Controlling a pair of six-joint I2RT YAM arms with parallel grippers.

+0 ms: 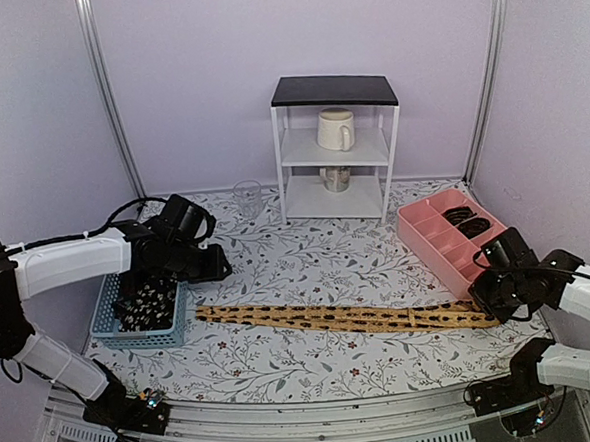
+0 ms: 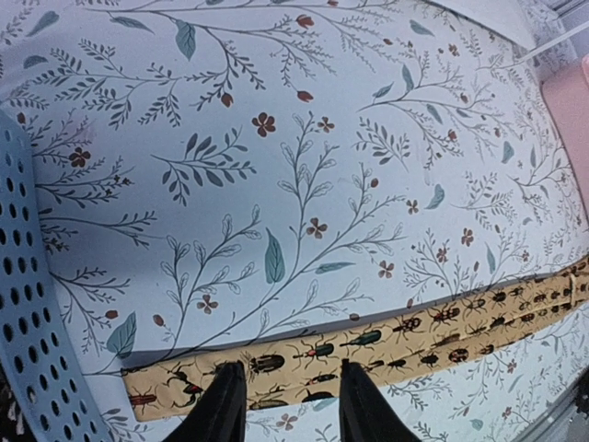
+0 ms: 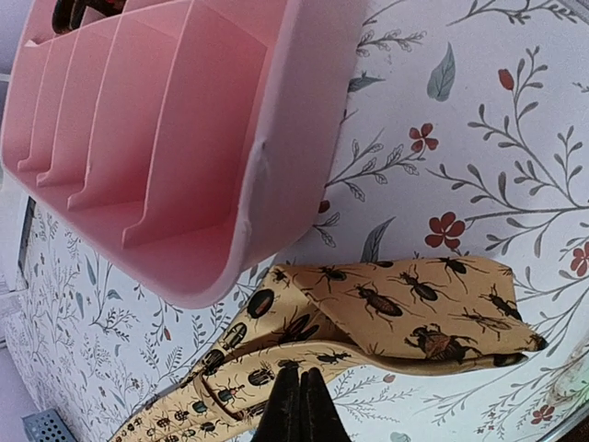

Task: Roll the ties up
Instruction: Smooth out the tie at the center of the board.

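Note:
A tan tie (image 1: 341, 318) with a dark beetle pattern lies stretched flat across the table. My left gripper (image 1: 206, 265) is open and empty. In the left wrist view its fingertips (image 2: 283, 368) hover well above the table, near the tie's narrow end (image 2: 368, 341). My right gripper (image 1: 492, 304) is shut. In the right wrist view its tips (image 3: 300, 373) sit at the near edge of the tie's folded wide end (image 3: 405, 304); no fabric shows between them. Black speckled ties (image 1: 145, 300) lie in the blue basket (image 1: 117, 334).
The pink divided tray (image 1: 426, 238) stands just beyond the right gripper and shows close in the right wrist view (image 3: 184, 138); dark rolls (image 1: 462, 216) sit in its far compartments. A white shelf (image 1: 337, 163) with a mug (image 1: 336, 129) and a glass (image 1: 247, 197) stand at the back.

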